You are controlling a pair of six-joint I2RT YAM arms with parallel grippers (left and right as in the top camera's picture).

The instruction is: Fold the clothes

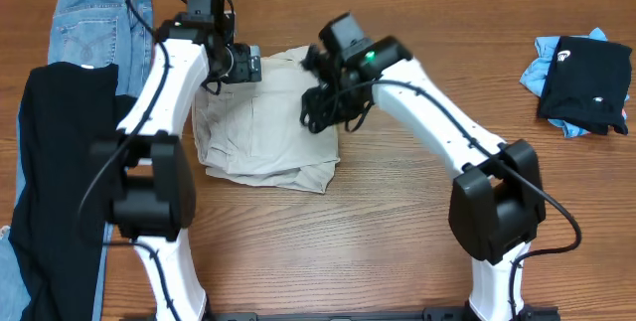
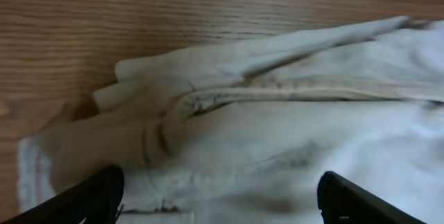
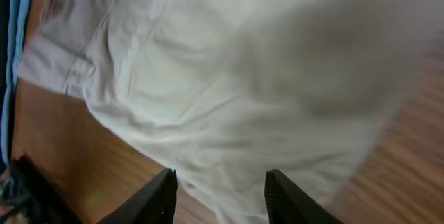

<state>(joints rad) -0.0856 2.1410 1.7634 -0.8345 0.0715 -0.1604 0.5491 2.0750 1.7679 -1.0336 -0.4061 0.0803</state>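
**Sam:** Where are the beige trousers?

**Mia:** The trousers [image 1: 260, 127] lie folded in the middle of the wooden table [image 1: 397, 222], between the two arms.

**Sam:** What is the left gripper doing?

**Mia:** The left gripper [image 1: 246, 65] is at the far left corner of the trousers. Its fingers [image 2: 97, 196] are spread wide, with cloth just under them.

**Sam:** And the right one?

**Mia:** The right gripper [image 1: 320, 112] is over the right edge of the trousers. Its fingers [image 3: 149, 200] are apart too. I cannot tell if they touch the cloth.

**Sam:** Are there more clothes?

**Mia:** Yes. Blue jeans [image 1: 94, 23] and a black garment [image 1: 60, 162] lie at the left side. A black and blue pile [image 1: 581, 82] sits far off at the right.
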